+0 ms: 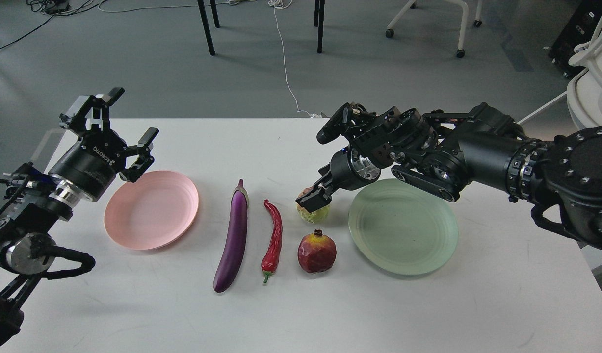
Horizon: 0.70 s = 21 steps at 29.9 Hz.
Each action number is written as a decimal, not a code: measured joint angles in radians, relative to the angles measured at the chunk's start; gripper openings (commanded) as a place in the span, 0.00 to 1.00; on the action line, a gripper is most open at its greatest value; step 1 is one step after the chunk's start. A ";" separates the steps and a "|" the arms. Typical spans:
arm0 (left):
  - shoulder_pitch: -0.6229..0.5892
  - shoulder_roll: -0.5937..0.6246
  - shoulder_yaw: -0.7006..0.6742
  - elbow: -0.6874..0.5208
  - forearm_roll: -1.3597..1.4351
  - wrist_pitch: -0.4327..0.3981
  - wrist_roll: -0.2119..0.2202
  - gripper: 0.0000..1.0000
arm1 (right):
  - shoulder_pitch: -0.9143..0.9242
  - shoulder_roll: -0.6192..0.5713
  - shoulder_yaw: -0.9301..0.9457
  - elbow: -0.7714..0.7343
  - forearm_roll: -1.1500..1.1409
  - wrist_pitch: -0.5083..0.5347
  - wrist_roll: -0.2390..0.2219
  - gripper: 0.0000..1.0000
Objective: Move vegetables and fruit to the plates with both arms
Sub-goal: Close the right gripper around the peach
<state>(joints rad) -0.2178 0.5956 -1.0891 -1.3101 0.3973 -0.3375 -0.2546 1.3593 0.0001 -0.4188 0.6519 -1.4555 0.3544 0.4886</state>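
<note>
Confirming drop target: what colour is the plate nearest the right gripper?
Pale green plate, head view.

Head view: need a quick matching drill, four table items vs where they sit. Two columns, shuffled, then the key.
Items:
1. eggplant
2. pomegranate
3. pink plate
4. lumpy fruit

Places:
A. under the right pincer
B. just left of the chili pepper
C. near the open left pincer, with nothing on it
D. beside the green plate, nearest the table's front edge

Pairs: 1-B, 2-D, 3-C, 4-A
</note>
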 measured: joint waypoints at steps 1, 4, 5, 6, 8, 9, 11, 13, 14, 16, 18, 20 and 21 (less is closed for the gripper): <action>0.000 0.001 0.000 0.000 0.000 0.000 0.000 0.99 | -0.005 0.000 0.000 -0.003 0.000 -0.001 0.000 0.99; 0.000 0.001 0.000 -0.001 0.000 0.000 0.000 0.99 | -0.018 0.000 0.001 -0.011 0.000 -0.004 0.000 0.99; 0.000 0.002 0.000 -0.001 0.000 0.000 0.000 0.99 | -0.023 0.000 0.001 -0.014 0.000 -0.007 0.000 0.99; 0.000 0.002 0.000 -0.001 0.000 0.000 0.000 0.99 | -0.028 0.000 0.001 -0.016 0.000 -0.010 0.000 0.99; 0.000 0.003 0.000 -0.001 0.000 0.000 0.000 0.99 | -0.041 0.000 0.003 -0.023 0.001 -0.024 0.000 0.99; 0.000 0.003 0.000 -0.001 0.000 0.000 0.000 0.99 | -0.048 0.000 0.003 -0.026 0.001 -0.032 0.000 0.98; 0.000 0.004 -0.001 -0.001 0.000 0.000 0.000 0.99 | -0.058 0.000 0.003 -0.030 0.002 -0.043 0.000 0.97; 0.000 0.005 -0.003 -0.001 0.000 -0.001 0.000 0.99 | -0.066 0.000 0.003 -0.032 0.003 -0.048 0.000 0.92; 0.000 0.005 -0.004 -0.001 0.000 -0.002 0.000 0.99 | -0.069 0.000 0.003 -0.032 0.003 -0.050 0.000 0.91; 0.000 0.006 -0.006 -0.001 0.000 -0.005 0.000 0.99 | -0.074 0.000 0.003 -0.032 0.003 -0.053 0.000 0.84; 0.000 0.006 -0.006 -0.001 0.000 -0.006 0.000 0.99 | -0.076 0.000 0.004 -0.032 0.004 -0.053 0.000 0.74; 0.000 0.006 -0.006 -0.001 0.000 -0.006 0.000 0.99 | -0.077 0.000 0.004 -0.032 0.004 -0.054 0.000 0.60; 0.000 0.006 -0.006 -0.001 0.000 -0.006 0.000 0.99 | -0.078 0.000 0.004 -0.032 0.004 -0.054 0.000 0.52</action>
<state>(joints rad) -0.2178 0.6012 -1.0951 -1.3116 0.3973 -0.3435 -0.2546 1.2817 0.0000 -0.4153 0.6197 -1.4513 0.3008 0.4887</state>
